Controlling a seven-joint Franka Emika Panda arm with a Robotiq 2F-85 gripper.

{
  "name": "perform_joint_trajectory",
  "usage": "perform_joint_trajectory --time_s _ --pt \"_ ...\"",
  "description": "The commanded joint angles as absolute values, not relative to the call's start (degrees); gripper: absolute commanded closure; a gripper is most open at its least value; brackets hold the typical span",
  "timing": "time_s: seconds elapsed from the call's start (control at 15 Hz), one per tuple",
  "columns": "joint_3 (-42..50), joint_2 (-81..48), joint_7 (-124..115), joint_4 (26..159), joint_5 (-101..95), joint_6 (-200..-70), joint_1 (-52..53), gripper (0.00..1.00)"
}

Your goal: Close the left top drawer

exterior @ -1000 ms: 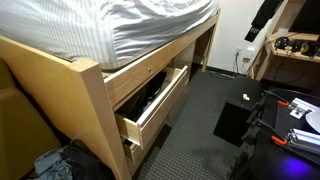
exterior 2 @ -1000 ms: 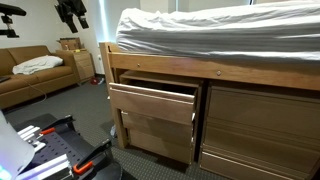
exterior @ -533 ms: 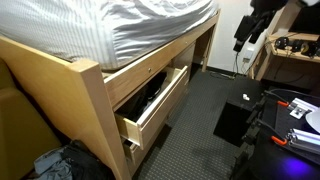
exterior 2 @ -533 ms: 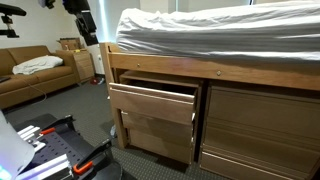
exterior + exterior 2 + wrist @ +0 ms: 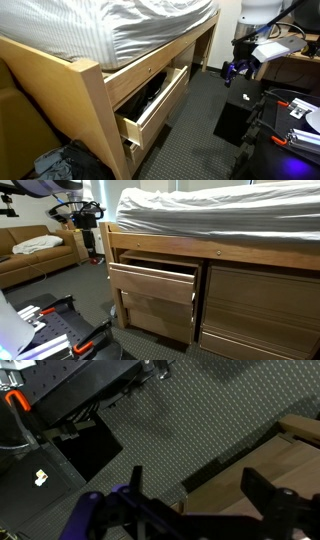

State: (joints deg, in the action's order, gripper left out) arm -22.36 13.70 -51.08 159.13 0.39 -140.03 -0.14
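The left top drawer point(image 5: 160, 108) stands pulled far out of the light-wood bed frame, with dark contents inside; its flat front panel also shows in an exterior view point(image 5: 152, 283). My gripper point(image 5: 237, 68) hangs in the air well away from the drawer, beyond the bed's corner, and appears in both exterior views point(image 5: 93, 246). In the wrist view the gripper point(image 5: 200, 495) is open and empty, with dark carpet and a piece of light wood point(image 5: 250, 472) below it. I cannot tell which part of the bed that wood is.
A mattress with a striped sheet point(image 5: 130, 25) lies on the bed. The lower drawer point(image 5: 131, 148) juts out slightly. A black box point(image 5: 232, 120) lies on the carpet. A brown couch point(image 5: 30, 258) stands behind the arm. Equipment with red parts point(image 5: 60, 330) sits in front.
The arm has come down from the top of the picture in both exterior views, and the gripper is now lower and nearer the bed's corner. The drawer has not moved.
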Motion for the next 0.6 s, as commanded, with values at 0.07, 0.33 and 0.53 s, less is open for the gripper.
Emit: perform_joint_trajectory --time_s 0.07,0.33,0.53 --pt "-21.28 15.00 -63.49 154.72 -2.40 -139.80 2.13 0.00" --pt "-22.10 5.01 -78.75 153.17 -1.51 -149.70 3.36 0.00" --pt "-20.05 -0.67 -88.58 153.28 -2.29 -157.87 4.93 0.00"
